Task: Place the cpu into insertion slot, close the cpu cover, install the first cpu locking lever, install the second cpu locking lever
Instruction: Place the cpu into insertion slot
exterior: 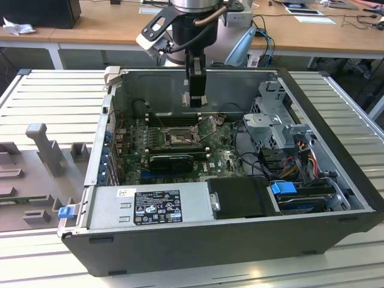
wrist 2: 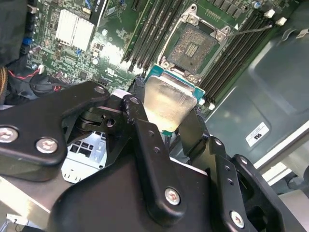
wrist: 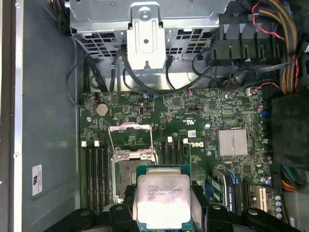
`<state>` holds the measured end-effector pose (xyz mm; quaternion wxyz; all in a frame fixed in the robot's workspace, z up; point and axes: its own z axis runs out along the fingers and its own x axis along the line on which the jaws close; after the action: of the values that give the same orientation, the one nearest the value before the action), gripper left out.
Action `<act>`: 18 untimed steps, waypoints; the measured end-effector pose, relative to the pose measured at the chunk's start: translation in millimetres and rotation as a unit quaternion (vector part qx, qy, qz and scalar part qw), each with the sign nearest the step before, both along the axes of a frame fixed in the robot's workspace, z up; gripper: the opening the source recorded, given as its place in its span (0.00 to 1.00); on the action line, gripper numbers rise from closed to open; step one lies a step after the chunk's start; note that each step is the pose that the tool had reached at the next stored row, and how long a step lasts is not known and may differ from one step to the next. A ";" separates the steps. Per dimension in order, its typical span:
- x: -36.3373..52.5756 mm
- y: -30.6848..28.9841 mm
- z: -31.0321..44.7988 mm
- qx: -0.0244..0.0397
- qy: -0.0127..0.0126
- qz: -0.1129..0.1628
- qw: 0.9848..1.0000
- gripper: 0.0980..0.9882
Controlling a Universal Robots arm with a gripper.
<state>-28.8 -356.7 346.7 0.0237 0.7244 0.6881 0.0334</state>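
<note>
**A:** In the exterior view, where is the gripper (exterior: 195,99)?

**B:** It hangs inside the open computer case (exterior: 240,246), above the green board (exterior: 135,141) and near the far wall. The socket (exterior: 179,138) lies on the board below it, a little toward the exterior view's left. What is between the fingers is too small to tell here.

**A:** And in the second wrist view?

**B:** There it is clear. The two black fingers (wrist 2: 140,125) are pressed on the chip (wrist 2: 169,99), one on each side edge. The silver top of the chip faces the camera. The chip is held above the board, apart from the socket (wrist 2: 195,46). The socket lies beyond the chip, and its dark centre is uncovered. Long black memory slots (wrist 2: 149,29) run along both sides of the socket. A silver heat sink (wrist 2: 75,29) sits on the board, well apart from the socket.

**A:** What about the first wrist view?

**B:** It looks down on the chip (wrist: 163,203), clamped in the gripper (wrist: 163,215). In this picture the chip overlaps one edge of the socket (wrist: 126,176). The cover (wrist: 130,127), a thin metal frame, stands raised at the end of the socket that is toward the grey drive cage (wrist: 145,19). The green board is visible through its window.
</note>
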 end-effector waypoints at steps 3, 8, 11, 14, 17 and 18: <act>0.0 0.0 -8.0 0.000 0.000 0.000 1.000 0.48; -1.0 0.3 -17.9 0.000 0.000 0.000 1.000 0.48; -1.1 0.3 -24.2 0.000 0.000 0.000 1.000 0.48; -1.1 0.3 -25.5 0.000 0.000 0.000 1.000 0.48; -0.8 0.3 -27.6 0.000 0.002 0.000 1.000 0.48; -0.7 0.6 -29.4 0.000 0.003 0.000 1.000 0.48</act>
<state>-29.5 -356.1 317.3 0.0216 0.7246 0.6881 0.0306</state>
